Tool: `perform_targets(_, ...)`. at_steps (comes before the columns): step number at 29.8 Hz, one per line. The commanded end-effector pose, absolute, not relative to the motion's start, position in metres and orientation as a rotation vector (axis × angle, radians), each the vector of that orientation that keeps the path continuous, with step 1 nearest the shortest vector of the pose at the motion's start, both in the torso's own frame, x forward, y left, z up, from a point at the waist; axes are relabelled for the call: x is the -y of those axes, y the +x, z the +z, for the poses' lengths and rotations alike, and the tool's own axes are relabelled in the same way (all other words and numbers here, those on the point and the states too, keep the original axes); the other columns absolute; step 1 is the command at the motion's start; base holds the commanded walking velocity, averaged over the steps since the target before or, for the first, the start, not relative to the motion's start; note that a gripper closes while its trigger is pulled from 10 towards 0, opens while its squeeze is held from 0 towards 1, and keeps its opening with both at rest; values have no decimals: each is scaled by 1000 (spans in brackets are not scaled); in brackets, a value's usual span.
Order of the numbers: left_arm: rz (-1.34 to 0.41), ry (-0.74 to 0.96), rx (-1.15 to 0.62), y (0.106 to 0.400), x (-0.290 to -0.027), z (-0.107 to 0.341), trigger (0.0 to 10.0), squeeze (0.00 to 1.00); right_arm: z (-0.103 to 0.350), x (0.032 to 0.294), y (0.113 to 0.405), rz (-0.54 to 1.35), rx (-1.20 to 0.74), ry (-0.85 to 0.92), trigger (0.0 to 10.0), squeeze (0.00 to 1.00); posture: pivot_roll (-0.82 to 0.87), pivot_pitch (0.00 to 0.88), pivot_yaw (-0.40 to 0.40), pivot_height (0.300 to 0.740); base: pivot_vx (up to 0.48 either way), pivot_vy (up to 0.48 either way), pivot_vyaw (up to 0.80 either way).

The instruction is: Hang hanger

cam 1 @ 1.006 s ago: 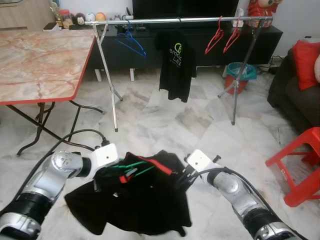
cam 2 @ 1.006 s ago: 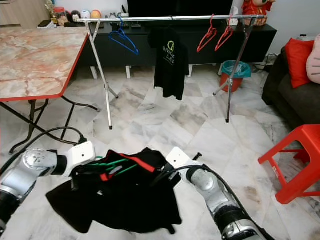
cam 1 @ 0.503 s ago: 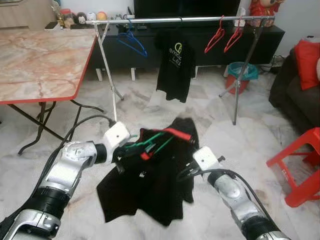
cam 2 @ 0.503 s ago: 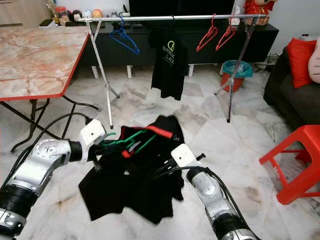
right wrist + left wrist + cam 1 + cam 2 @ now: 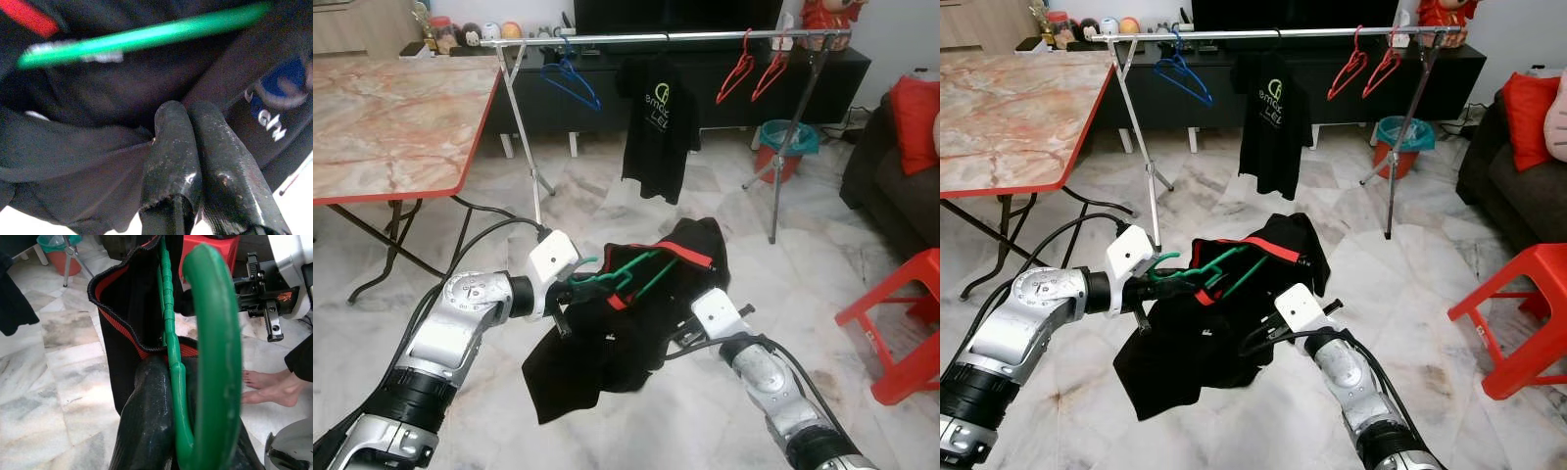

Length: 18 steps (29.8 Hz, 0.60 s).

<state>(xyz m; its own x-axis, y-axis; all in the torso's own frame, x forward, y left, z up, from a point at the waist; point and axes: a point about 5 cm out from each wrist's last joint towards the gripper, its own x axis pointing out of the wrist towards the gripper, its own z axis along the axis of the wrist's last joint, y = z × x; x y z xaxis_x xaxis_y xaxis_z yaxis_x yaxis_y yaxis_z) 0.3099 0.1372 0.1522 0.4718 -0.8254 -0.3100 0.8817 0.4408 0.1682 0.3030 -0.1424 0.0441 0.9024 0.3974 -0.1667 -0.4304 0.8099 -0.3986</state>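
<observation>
A green hanger [image 5: 631, 274] carries a black shirt [image 5: 607, 343] with a red collar, held up above the marble floor. My left gripper [image 5: 570, 292] is shut on the hanger at its hook [image 5: 215, 357], with one black finger [image 5: 146, 431] pressed beside it. My right gripper [image 5: 679, 339] is shut, pinching the shirt's fabric [image 5: 98, 147] at its lower right side. Further ahead stands the silver clothes rail [image 5: 666, 40]. It bears a blue hanger [image 5: 570, 80], a hung black t-shirt [image 5: 658, 127] and two red hangers [image 5: 736, 70].
A marble-top table [image 5: 391, 127] with a red edge stands at the left. A red stool [image 5: 906, 318] and a dark sofa with a red cushion [image 5: 913, 108] are at the right. A teal bin [image 5: 785, 140] sits behind the rail's right leg. A person's bare feet [image 5: 266, 389] are nearby.
Both arms have lifted the hanger and shirt from low over the floor, up and forward toward the rail. The shirt is still spread and bunched between the two grippers.
</observation>
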Motion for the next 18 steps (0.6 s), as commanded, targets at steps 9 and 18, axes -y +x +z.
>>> perform_targets(9,-1103,337,-145,305,-129,162,10000,0,51,137,305,432,-12,-440,10000,0,11,0,2,740,0,0,0)
perform_targets(18,-1107,344,-162,302,-129,156,10000,0,43,151,307,269,-78,-448,10000,1000,8,0,0,740,0,0,0)
